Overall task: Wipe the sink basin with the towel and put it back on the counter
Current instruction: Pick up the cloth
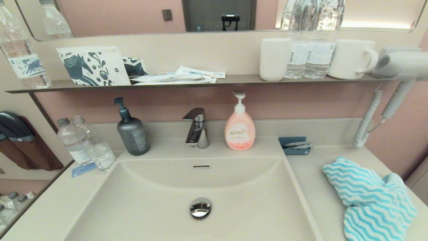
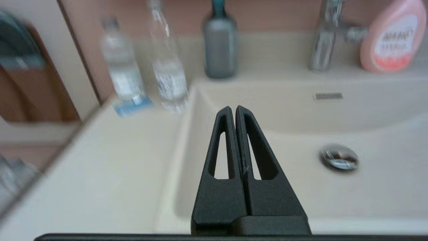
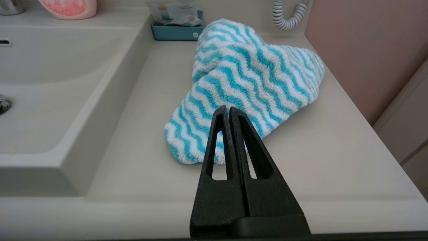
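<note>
The turquoise and white zigzag towel lies crumpled on the beige counter, right of the sink basin. The basin holds only its chrome drain plug and an overflow slot. My right gripper is shut and empty, held near the counter's front edge just short of the towel. My left gripper is shut and empty, over the basin's left front rim. Neither gripper appears in the head view.
A chrome faucet, a grey pump bottle and a pink soap bottle stand behind the basin. Two water bottles sit at the left. A blue tray lies behind the towel. The wall shelf carries cups and bottles; a hairdryer hangs right.
</note>
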Controlling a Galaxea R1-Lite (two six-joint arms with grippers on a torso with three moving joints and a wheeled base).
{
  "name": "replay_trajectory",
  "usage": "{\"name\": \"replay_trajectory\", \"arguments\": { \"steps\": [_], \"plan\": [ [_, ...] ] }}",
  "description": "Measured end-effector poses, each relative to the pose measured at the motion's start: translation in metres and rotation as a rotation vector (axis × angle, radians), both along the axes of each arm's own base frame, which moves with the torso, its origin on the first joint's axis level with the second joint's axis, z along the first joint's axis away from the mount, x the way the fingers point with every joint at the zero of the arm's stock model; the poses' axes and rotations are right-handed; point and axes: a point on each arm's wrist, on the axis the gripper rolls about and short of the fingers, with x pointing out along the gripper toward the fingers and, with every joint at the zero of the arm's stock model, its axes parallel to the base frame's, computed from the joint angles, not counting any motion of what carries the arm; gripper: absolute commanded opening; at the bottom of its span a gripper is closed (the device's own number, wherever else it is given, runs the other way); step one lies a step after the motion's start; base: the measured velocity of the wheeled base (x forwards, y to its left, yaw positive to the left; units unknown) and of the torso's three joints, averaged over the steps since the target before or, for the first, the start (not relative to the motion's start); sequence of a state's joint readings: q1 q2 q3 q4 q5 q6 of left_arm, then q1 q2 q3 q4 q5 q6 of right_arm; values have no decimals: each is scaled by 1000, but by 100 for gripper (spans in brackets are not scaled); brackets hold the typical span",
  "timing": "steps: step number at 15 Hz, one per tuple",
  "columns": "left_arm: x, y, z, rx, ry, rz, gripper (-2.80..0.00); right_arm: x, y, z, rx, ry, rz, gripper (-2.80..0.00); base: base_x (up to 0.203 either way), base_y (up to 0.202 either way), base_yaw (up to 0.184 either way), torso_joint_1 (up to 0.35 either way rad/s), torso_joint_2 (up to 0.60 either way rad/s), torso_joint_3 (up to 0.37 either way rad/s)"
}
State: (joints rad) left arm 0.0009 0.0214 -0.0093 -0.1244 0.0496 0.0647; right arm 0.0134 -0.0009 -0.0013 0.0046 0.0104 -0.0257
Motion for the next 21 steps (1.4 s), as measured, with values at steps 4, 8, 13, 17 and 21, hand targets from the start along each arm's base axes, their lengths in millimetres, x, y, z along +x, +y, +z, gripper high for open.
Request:
{"name": "replay_trajectory", "arguments": {
  "steps": [4, 8, 13, 17, 21],
  "plan": [
    [0, -1, -13, -3, 90, -33, -280, 0, 0, 0, 0, -1, 0, -280, 0, 0, 0, 0, 0, 0],
    [-1, -1, -16, -54, 117, -36, -280, 0, 0, 0, 0, -1, 0, -280, 0, 0, 0, 0, 0, 0],
    [-1, -1, -16, -56, 115, -33, -280, 0, 0, 0, 10, 0, -1, -280, 0, 0, 0, 0, 0, 0],
    [-1, -1, -16, -56, 114, -32, -280, 0, 0, 2, -19, -6, -4, -280, 0, 0, 0, 0, 0, 0],
    [-1, -1, -16, -56, 115, -33, -280, -9, 0, 31, -26, -80, 3, -280, 0, 0, 0, 0, 0, 0]
  ]
}}
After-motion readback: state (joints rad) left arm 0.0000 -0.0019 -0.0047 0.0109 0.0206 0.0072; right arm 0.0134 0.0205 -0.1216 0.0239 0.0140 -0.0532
